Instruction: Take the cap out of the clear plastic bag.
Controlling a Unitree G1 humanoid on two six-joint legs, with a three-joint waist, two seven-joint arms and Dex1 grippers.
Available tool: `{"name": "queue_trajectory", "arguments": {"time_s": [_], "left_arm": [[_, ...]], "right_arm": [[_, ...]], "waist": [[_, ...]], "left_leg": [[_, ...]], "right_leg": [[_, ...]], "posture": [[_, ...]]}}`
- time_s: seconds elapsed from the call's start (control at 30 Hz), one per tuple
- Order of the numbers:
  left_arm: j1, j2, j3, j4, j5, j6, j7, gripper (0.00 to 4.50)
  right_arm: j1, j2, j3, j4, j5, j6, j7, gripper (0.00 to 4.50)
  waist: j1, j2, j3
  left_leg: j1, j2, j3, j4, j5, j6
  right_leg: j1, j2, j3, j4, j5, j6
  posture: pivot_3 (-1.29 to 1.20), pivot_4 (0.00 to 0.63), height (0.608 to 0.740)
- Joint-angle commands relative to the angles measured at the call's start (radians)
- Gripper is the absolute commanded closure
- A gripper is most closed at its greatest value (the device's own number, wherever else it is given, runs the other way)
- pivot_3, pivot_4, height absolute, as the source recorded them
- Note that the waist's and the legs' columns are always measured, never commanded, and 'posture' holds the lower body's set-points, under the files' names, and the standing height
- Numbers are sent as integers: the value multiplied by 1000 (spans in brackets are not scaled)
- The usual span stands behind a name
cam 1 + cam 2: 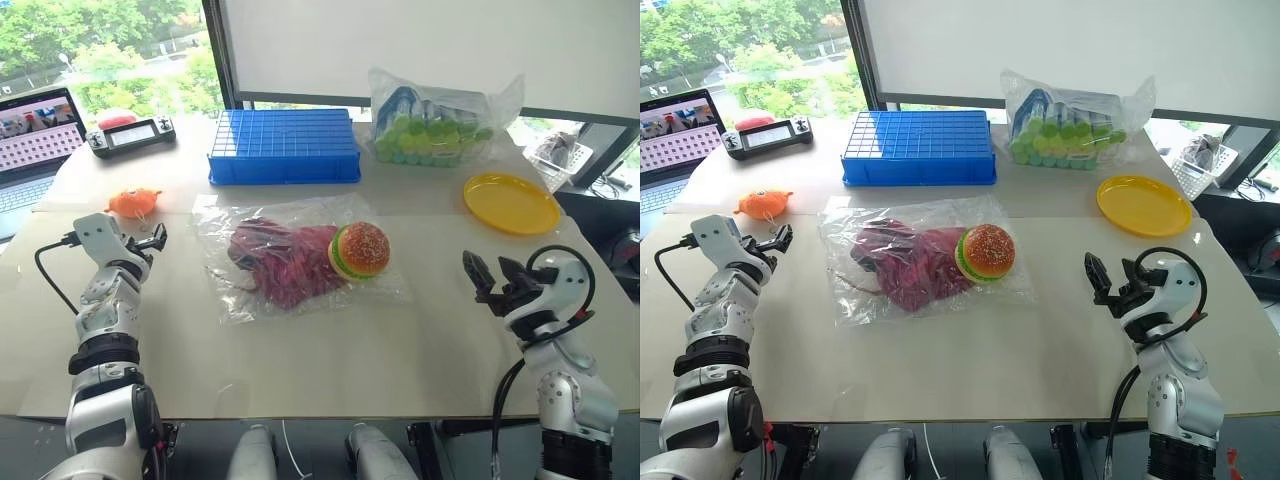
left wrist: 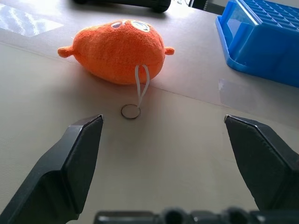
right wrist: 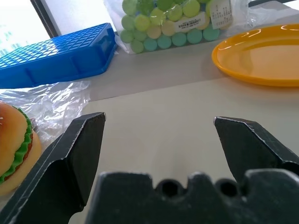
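So the cap point(image 1: 285, 262) is sealed up inside the clear plastic bag point(image 1: 225, 290), crumpled into a maroon lump, and the bag lies flat on the bench point(image 1: 330, 350) just in front of the blue tray point(image 1: 284, 146). A burger toy point(image 1: 359, 250) sits on the bag's right end, touching the cap.

Both tools are released, jaws spread wide, nothing in them. The left tool point(image 1: 155, 238) hovers well left of the bag, close to the orange toy point(image 2: 114, 50). The right tool point(image 1: 487, 274) hangs off to the bag's right, nearer the yellow plate point(image 1: 512, 203).

My guess on handling: the bag is thin, crinkly and slippery, so it'll slide and bunch. The cap is soft and light, with only the brim stiff. I'd pin a bag edge with one tool and pinch cap fabric with the other. I can't tell where the opening is.
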Motion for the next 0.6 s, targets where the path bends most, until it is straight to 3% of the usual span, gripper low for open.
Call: {"name": "queue_trajectory", "arguments": {"time_s": [0.03,0.13,0.2,0.37,0.43,0.5,0.6], "left_arm": [[-11,8,-4,-12,7,-53,-19,32],[-47,24,-23,-44,-15,-77,-129,32],[-87,61,-40,-131,-73,-36,-280,32],[-87,116,-119,-368,-146,111,-476,32],[-17,176,-192,-587,-242,247,-620,32],[100,294,-257,-807,-374,426,-808,32],[194,397,-306,-910,-386,486,-910,32]], "right_arm": [[4,-10,-27,-32,5,-39,5,0],[-4,-39,-30,-39,11,-24,24,0],[-17,-93,-18,-66,45,28,78,0],[-41,-189,-5,-103,123,120,165,0],[-61,-235,-5,-137,187,183,210,0],[-78,-295,4,-173,254,256,275,0],[-102,-378,48,-195,284,310,369,0]], "waist": [[0,0,0],[0,0,0],[3,-1,1],[1,-2,1],[-1,-2,1],[-15,1,3],[-27,2,4]], "left_leg": [[0,0,0,0,0,0],[0,0,0,0,0,0],[0,0,0,0,0,0],[-2,0,0,0,0,0],[-2,0,0,-1,0,0],[-2,0,0,-1,0,0],[-2,1,0,-1,-1,0]], "right_leg": [[0,0,0,0,0,0],[0,0,0,0,0,0],[0,0,0,0,0,0],[-1,0,0,-1,0,0],[0,0,0,-1,0,-1],[-1,0,0,-1,1,-3],[-2,0,0,0,1,-5]], "posture": [[0,150,713],[0,150,713],[0,150,713],[0,150,713],[0,150,713],[0,150,713],[0,150,713]]}}
